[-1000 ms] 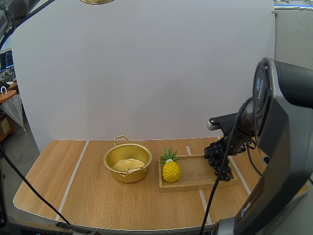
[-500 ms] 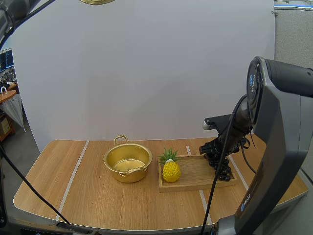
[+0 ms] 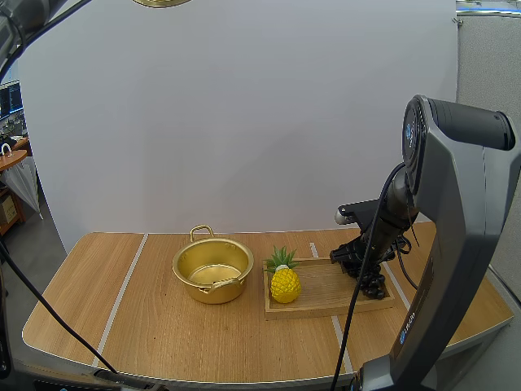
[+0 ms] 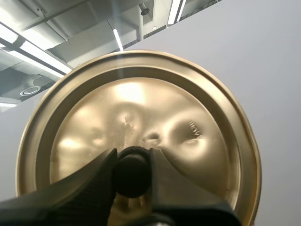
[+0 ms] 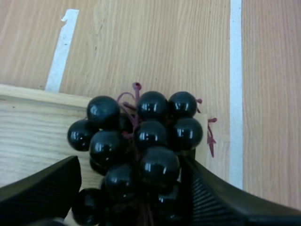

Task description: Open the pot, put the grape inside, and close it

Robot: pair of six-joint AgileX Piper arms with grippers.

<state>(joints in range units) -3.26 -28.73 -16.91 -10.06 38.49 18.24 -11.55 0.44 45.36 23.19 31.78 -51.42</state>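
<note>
The gold pot (image 3: 213,292) stands open on the table, left of the wooden tray (image 3: 326,306). Its gold lid (image 4: 188,132) is held up in the air, and my left gripper (image 4: 131,173) is shut on the black knob. The lid's rim (image 3: 161,2) peeks in high above the table. A bunch of dark grapes (image 3: 374,285) lies at the tray's right end. My right gripper (image 3: 364,262) is low over it. Around the grapes (image 5: 141,132), my right gripper (image 5: 131,188) is open, one finger on each side of the bunch.
A yellow toy pineapple (image 3: 285,283) stands upright at the tray's left end, between the pot and the grapes. White tape lines (image 3: 122,293) run across the wooden table (image 3: 163,342). The tray's edge (image 5: 33,94) lies under the grapes.
My right arm has swung forward and the gripper has shifted slightly left over the grapes. The grapes, pot and lid have stayed where they were.
</note>
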